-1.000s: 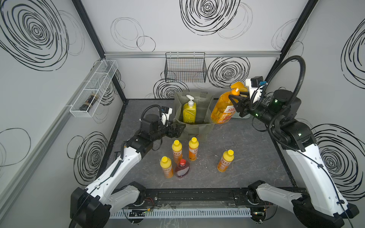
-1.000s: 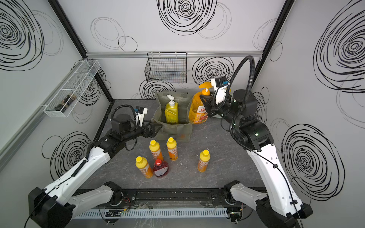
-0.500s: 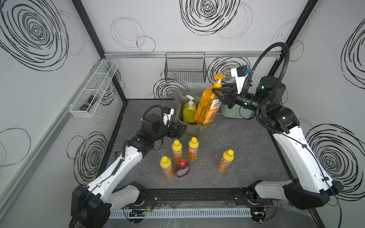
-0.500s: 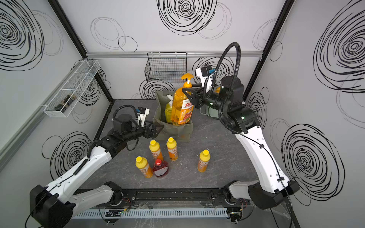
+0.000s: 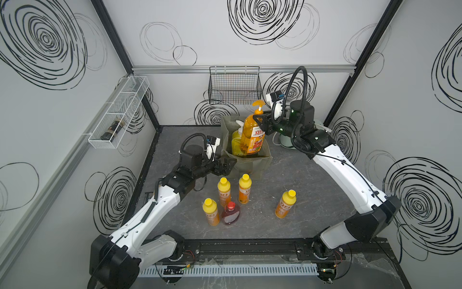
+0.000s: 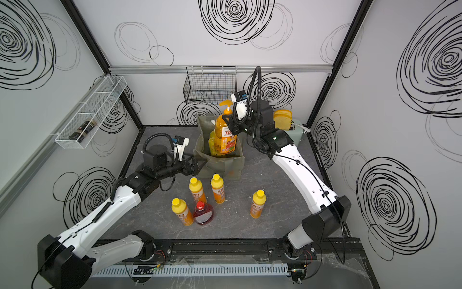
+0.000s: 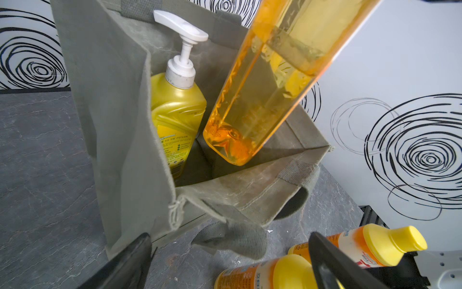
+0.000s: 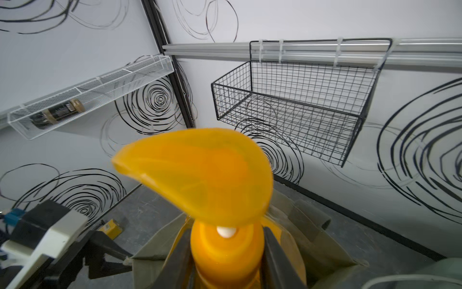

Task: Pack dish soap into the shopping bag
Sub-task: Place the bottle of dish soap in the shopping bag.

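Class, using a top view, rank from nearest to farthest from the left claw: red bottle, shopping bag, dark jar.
1. The shopping bag, right beside the left claw.
2. The red bottle, standing farther toward the front.
3. The dark jar, up in the white wire rack.

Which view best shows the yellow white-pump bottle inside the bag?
The left wrist view: the yellow bottle stands clear, pump to label, inside the shopping bag. Both top views show it partly hidden behind the amber bottle; the right wrist view shows none.
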{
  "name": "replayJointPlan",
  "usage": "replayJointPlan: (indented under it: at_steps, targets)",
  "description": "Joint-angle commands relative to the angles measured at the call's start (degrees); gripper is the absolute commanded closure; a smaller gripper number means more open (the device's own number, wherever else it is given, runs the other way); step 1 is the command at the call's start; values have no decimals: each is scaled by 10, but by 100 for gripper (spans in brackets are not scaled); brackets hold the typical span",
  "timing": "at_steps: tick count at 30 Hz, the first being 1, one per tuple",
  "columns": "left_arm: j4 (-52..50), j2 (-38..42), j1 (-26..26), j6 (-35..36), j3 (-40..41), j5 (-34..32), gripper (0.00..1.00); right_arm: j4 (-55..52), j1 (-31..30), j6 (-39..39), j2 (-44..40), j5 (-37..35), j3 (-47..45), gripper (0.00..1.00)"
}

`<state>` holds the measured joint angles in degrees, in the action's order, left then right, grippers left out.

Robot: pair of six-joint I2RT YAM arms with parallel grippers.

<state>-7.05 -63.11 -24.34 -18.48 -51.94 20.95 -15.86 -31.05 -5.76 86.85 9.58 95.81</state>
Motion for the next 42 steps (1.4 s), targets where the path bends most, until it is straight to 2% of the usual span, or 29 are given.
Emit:
replayJointPlan:
  at_steps: [1,8,12,26,38,42]
  targets:
    - [21,12,-3,2,7,10,1,130,-9,37,-31,-76,21,100]
    - [22,18,-1,0,9,9,1,167,-78,120,12,-210,9,100]
    - [21,19,-1,2,11,8,1,208,-82,123,14,-248,-24,100]
    - [21,17,-1,2,11,11,0,246,-60,117,-18,-281,-68,100]
    - [22,18,-5,1,13,10,0,395,-42,105,-15,-302,-169,100]
    - [21,18,-7,1,14,9,0,411,-32,84,-4,-290,-183,100]
